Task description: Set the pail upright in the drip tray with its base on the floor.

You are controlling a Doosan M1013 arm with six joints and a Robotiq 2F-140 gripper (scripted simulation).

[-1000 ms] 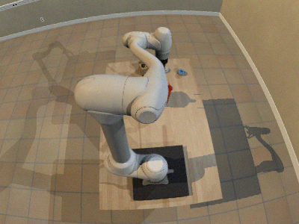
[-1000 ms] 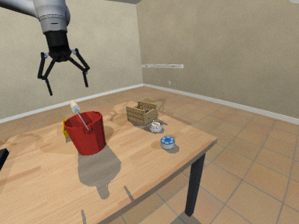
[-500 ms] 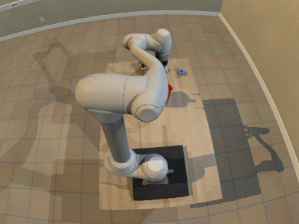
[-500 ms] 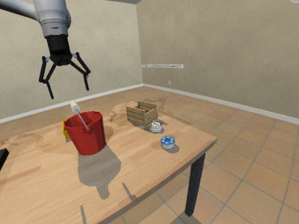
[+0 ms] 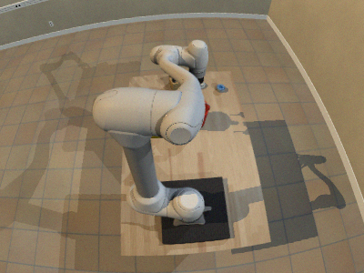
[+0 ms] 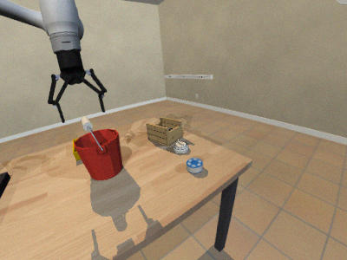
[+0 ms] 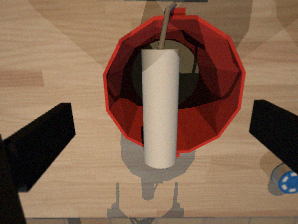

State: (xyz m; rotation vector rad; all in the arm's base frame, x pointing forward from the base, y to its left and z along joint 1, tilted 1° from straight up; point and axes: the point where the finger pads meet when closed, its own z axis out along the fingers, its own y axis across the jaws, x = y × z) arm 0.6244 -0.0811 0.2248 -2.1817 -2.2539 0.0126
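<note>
The red pail point(image 6: 104, 158) point(image 7: 216, 75) stands upright on the wooden table, and only a red sliver of it point(image 5: 207, 114) shows past the arm in the top view. Its wire handle is raised, with the white cylindrical grip point(image 6: 87, 123) point(image 7: 160, 107) lying across the mouth. My gripper point(image 6: 82, 113) point(image 7: 162, 117) is open and empty, centred above the grip with one finger on each side, well clear of the pail. The yellow drip tray point(image 6: 75, 152) lies on the table just behind the pail, mostly hidden by it.
A small wooden crate point(image 6: 165, 130) stands to the right of the pail, with a grey round object point(image 6: 180, 148) in front of it. A blue round object point(image 6: 194, 165) point(image 5: 221, 87) point(image 7: 287, 182) lies near the table edge. The arm's base stands on a black mat point(image 5: 218, 191).
</note>
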